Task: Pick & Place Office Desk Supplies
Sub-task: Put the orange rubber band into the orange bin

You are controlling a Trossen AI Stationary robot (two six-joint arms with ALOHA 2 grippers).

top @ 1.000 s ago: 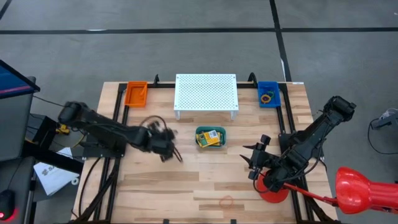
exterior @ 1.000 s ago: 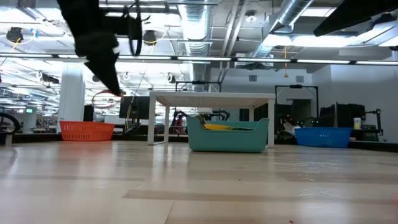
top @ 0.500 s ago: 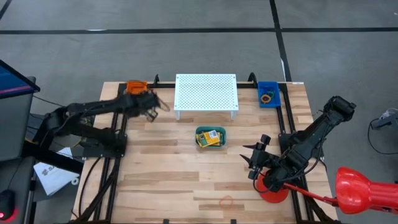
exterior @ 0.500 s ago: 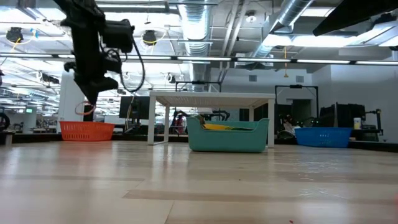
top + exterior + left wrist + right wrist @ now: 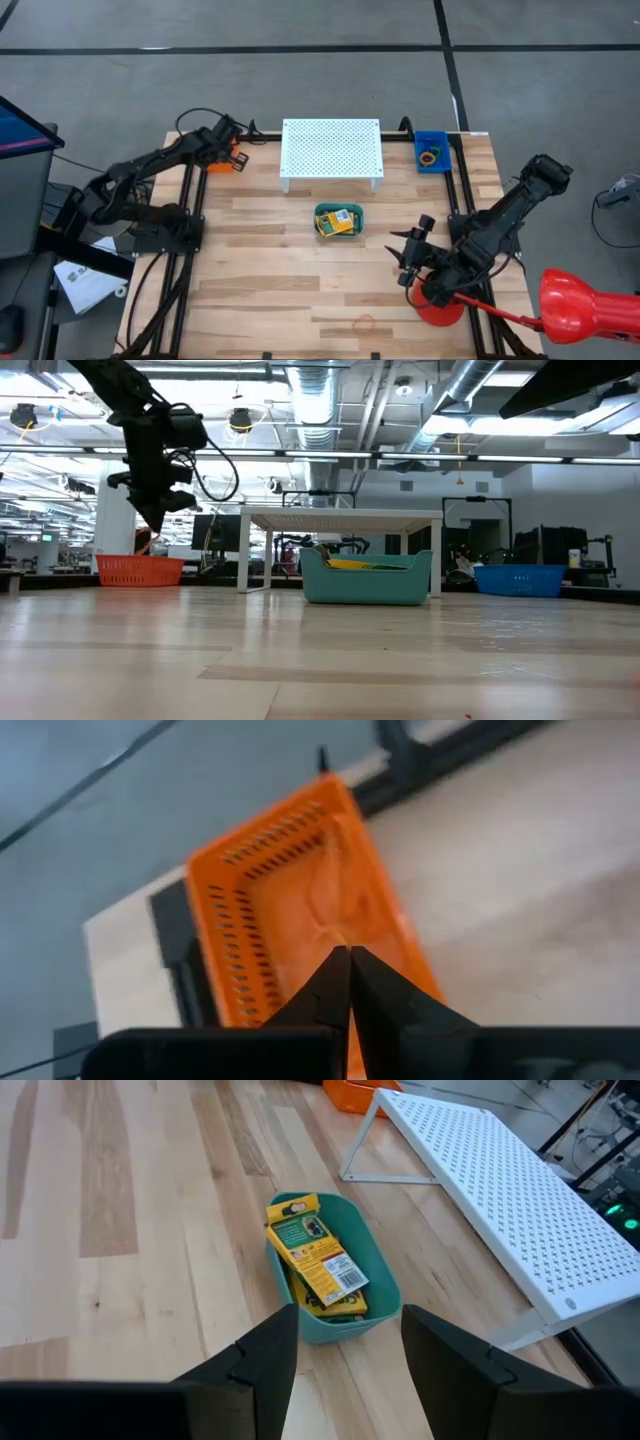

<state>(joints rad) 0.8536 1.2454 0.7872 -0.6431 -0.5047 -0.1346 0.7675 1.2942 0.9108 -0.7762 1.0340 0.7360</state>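
The left gripper point(image 5: 349, 952), clenched on a thin orange-red rubber band hanging from its tips, hovers over the orange perforated plastic bin point(image 5: 300, 910), while another thin orange rubber-band loop point(image 5: 364, 324), probably light and floppy, lies on the wooden table point(image 5: 260, 290), best pinched across its strand.

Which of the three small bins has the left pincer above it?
The orange bin at the table's back-left corner; the teal bin and blue bin have none.
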